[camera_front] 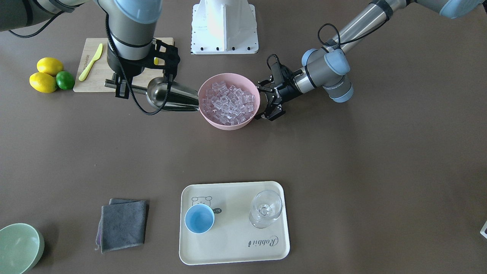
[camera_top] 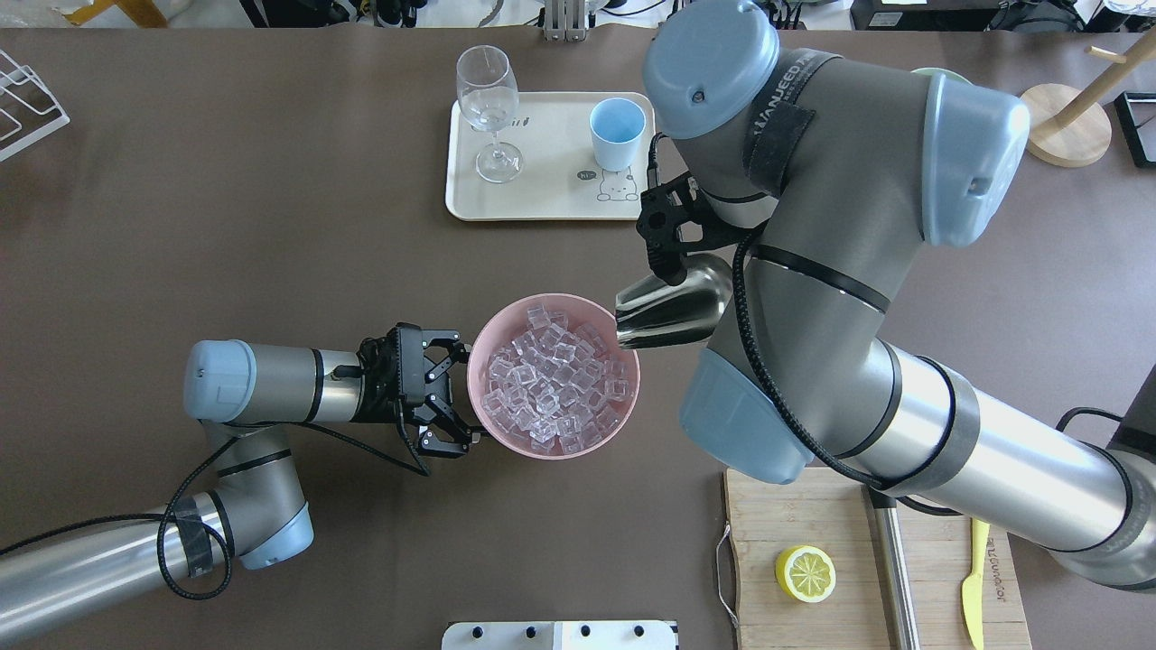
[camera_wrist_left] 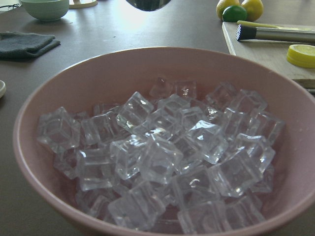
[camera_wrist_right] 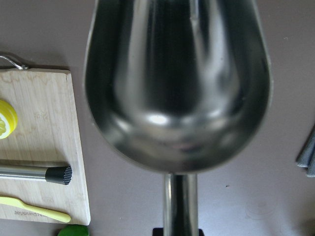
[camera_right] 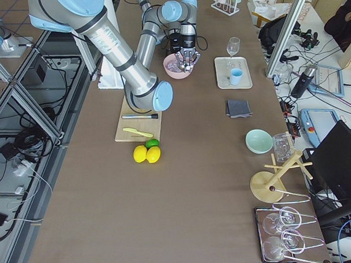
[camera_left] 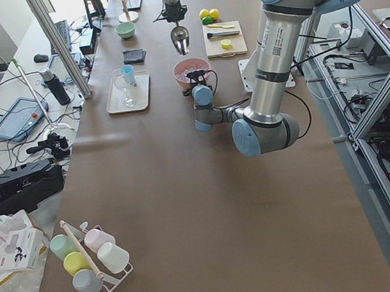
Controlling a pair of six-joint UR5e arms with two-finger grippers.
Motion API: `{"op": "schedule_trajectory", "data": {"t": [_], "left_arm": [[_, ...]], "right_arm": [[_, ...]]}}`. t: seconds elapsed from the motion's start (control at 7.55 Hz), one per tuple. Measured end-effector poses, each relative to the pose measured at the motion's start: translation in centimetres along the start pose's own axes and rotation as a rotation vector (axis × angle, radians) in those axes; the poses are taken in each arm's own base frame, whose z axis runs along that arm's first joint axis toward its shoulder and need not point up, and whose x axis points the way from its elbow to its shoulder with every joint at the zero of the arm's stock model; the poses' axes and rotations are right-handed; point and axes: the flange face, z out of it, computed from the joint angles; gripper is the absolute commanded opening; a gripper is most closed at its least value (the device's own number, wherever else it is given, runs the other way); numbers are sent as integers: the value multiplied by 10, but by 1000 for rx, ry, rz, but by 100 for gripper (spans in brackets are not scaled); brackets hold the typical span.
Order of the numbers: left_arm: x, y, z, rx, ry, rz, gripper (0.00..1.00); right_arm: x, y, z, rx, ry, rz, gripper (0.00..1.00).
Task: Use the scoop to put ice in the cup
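The ice point(camera_front: 227, 102) fills a pink bowl point(camera_front: 228, 125) at mid-table; it also shows in the left wrist view point(camera_wrist_left: 162, 157). My right gripper point(camera_front: 121, 87) is shut on the handle of the steel scoop point(camera_front: 171, 95). The scoop lies level with its open tip at the bowl's rim. Its trough point(camera_wrist_right: 177, 83) is empty. My left gripper point(camera_top: 452, 395) is open, its jaws spread against the bowl's opposite side. The light-blue cup point(camera_front: 199, 219) stands empty on a cream tray point(camera_front: 236, 251), far from both grippers.
A clear wine glass point(camera_front: 265, 209) stands on the tray beside the cup. A cutting board point(camera_front: 99, 76) with a yellow knife point(camera_front: 90, 62), a steel cylinder point(camera_wrist_right: 34, 173) and a lemon half point(camera_top: 806, 573) lies under my right arm. Lemons point(camera_front: 47, 74), a lime point(camera_front: 65, 80), a grey cloth point(camera_front: 123, 224) and a green bowl point(camera_front: 19, 247) sit nearby.
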Motion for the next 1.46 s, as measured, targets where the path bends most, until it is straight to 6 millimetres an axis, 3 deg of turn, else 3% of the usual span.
{"op": "schedule_trajectory", "data": {"t": [0.4, 1.06, 1.46], "left_arm": [[3, 0, 2, 0, 5, 3, 98], [3, -1, 2, 2, 6, 3, 98], [3, -2, 1, 6, 5, 3, 98]], "right_arm": [[1, -7, 8, -65, -28, 4, 0], [13, -53, -1, -122, -67, -13, 0], [11, -57, 1, -194, -89, -15, 0]]}}
